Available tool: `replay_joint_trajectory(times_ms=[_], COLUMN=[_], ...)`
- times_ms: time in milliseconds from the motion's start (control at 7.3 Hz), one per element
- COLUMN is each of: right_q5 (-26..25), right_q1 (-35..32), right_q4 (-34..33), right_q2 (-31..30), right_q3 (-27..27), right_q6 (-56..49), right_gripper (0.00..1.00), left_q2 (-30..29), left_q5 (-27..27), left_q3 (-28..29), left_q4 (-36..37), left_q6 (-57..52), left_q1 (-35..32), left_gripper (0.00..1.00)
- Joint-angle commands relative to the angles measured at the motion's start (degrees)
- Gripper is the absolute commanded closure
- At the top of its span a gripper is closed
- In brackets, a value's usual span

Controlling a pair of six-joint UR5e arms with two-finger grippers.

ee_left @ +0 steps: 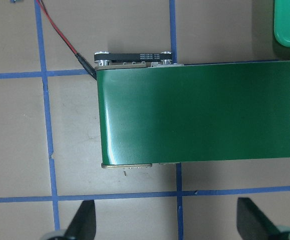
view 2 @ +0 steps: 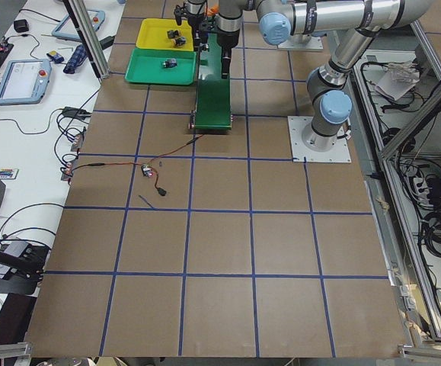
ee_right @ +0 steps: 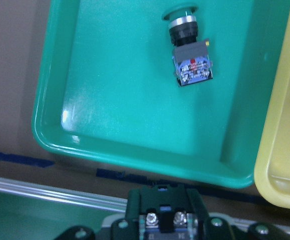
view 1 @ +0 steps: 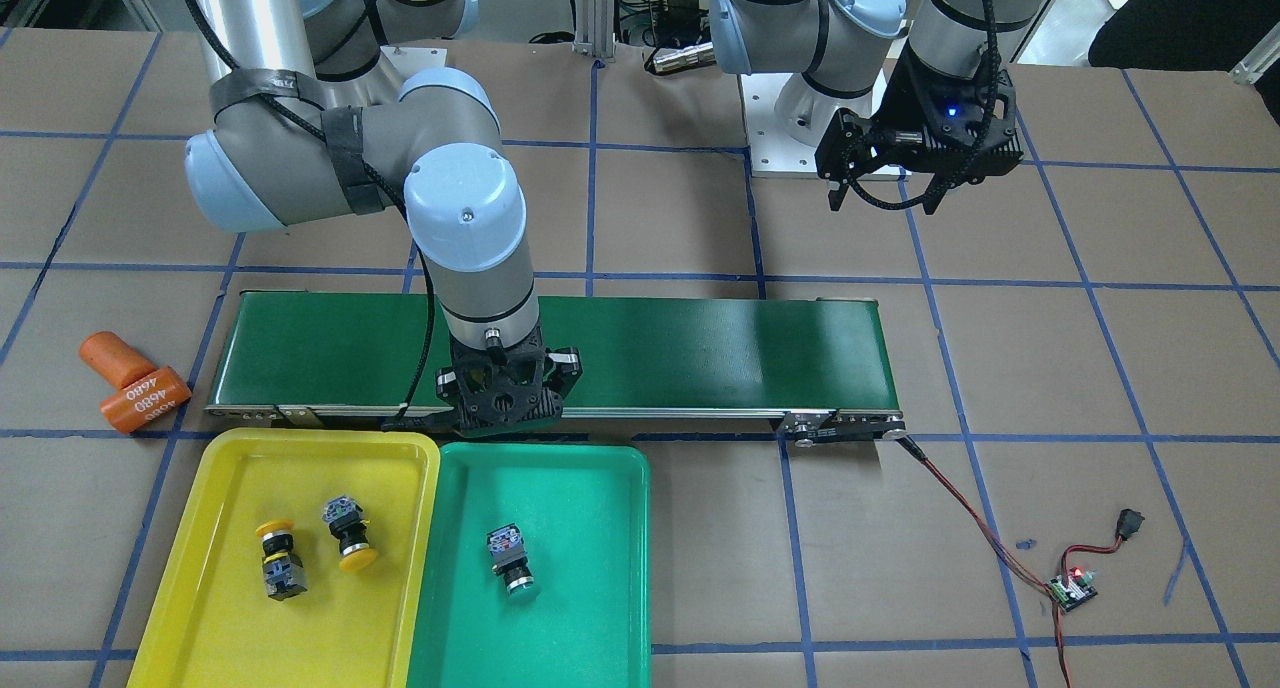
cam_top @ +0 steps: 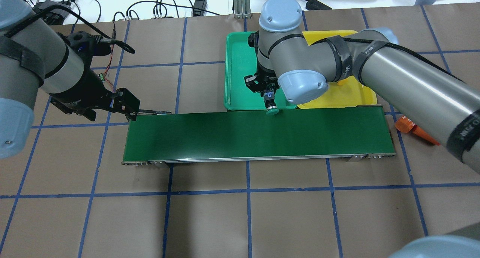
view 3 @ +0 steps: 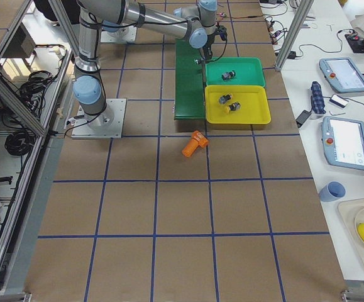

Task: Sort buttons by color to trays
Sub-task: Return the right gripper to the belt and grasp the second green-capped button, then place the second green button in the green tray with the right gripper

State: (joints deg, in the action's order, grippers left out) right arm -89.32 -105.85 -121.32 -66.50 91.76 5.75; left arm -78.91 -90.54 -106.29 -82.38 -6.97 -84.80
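Seen from the front, the right gripper [view 1: 507, 400] hangs over the near edge of the conveyor belt [view 1: 700, 353], just behind the seam where the yellow tray [view 1: 215, 618] and the green tray [view 1: 585, 608] meet; what it carries is hidden under its body. A yellow button [view 1: 278, 563] and a second yellow button [view 1: 348, 533] lie on their sides in the yellow tray, close but apart, and a loose green button [view 1: 510, 563] lies alone in the green tray. The left gripper [view 1: 884, 190] hovers above the bare table [view 1: 1100, 368], well behind the belt's far end, and an orange object lies beyond the belt's other end. From overhead, the right gripper is clamped on a held green button [cam_top: 270, 105], cap down, over the belt's edge next to the green tray. In the side views both trays sit side by side along the belt, touching each other. The left wrist camera shows that gripper's fingertips [ee_left: 84, 222] spread wide with nothing between them, above the belt's end. The right wrist camera looks down on the green tray and the loose green button, with the held green button's screw terminals between the fingers at the bottom edge.
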Motion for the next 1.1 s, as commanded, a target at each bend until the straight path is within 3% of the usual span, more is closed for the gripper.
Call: replay_joint_trajectory(times_ms=[0, 548, 822, 960], right_q5=[0.1, 0.7, 0.9, 0.8], right_q1=[0.0, 0.0, -0.3, -0.3], right_q4=[-0.6, -0.8, -0.8, -0.7], right_q2=[5.6, 13.6, 16.5, 17.6], right_q3=[-6.6, -15.8, -16.3, -16.1], right_q6=[-1.1, -1.2, -0.2, -0.1], right_gripper=[1.00, 1.00, 1.00, 0.95], left_q2=[0.0, 0.0, -0.1, 0.0], left_q5=[-0.1, -0.3, -0.3, -0.4], left_q3=[-0.1, -0.1, -0.1, -0.2], left_q4=[0.0, -0.1, 0.0, -0.1], left_q6=[0.0, -0.1, -0.1, -0.1], left_q1=[0.1, 0.1, 0.1, 0.0], left_gripper=[0.00, 0.00, 0.00, 0.00])
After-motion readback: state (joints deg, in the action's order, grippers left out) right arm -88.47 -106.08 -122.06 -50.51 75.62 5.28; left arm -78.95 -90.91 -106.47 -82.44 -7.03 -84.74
